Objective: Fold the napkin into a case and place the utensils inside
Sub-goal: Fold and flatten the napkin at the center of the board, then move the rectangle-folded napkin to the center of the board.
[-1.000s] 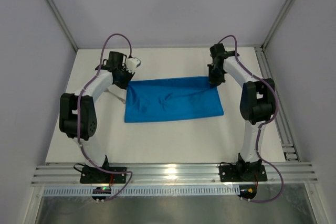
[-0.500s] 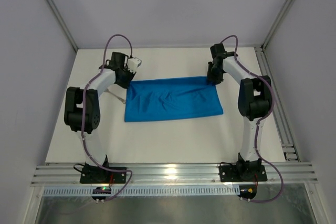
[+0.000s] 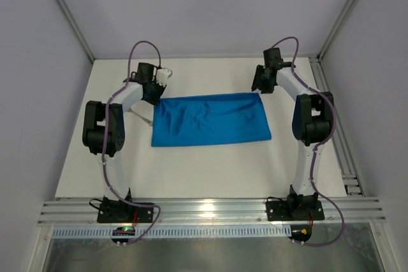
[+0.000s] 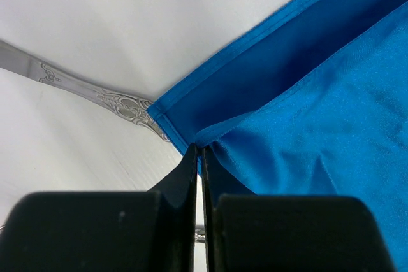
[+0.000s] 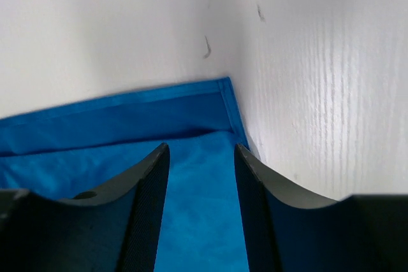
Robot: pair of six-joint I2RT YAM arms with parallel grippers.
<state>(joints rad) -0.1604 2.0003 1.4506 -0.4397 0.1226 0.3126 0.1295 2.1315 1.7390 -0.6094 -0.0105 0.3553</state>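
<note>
**Pinched at the far-left corner, spread over the far-right**

Find the napkin (image 3: 210, 120) flat on the far half of the table (image 3: 210, 170), doubled into an oblong, long axis running left to right, parallel to the far edge. Too broad yet to call a case.

Find the left gripper (image 4: 199, 152) at the napkin's far-left corner, pressed together, the upper layer's corner running in between the tips: pinching the cloth, by the look of it. Find the right gripper (image 5: 201, 151) over the far-right corner, spread, holding nothing, with only blue cloth and bare table showing through the gap. Cannot tell whether touching the cloth.

Note the utensils (image 3: 141, 116) just off the napkin's left short edge, toward the table's left edge. See one ornate silver handle (image 4: 95, 93) slipping under the pinched corner in the left wrist view. Cannot tell knife from fork here.

Judge the next fold to turn on one thing: cloth reaching from both grippers toward the near edge, one gripper at either end of the long axis. But expect the right gripper to go next to the near-right corner, the left staying at the far-left. For loading, count the left arm the nearer to the utensils.
</note>
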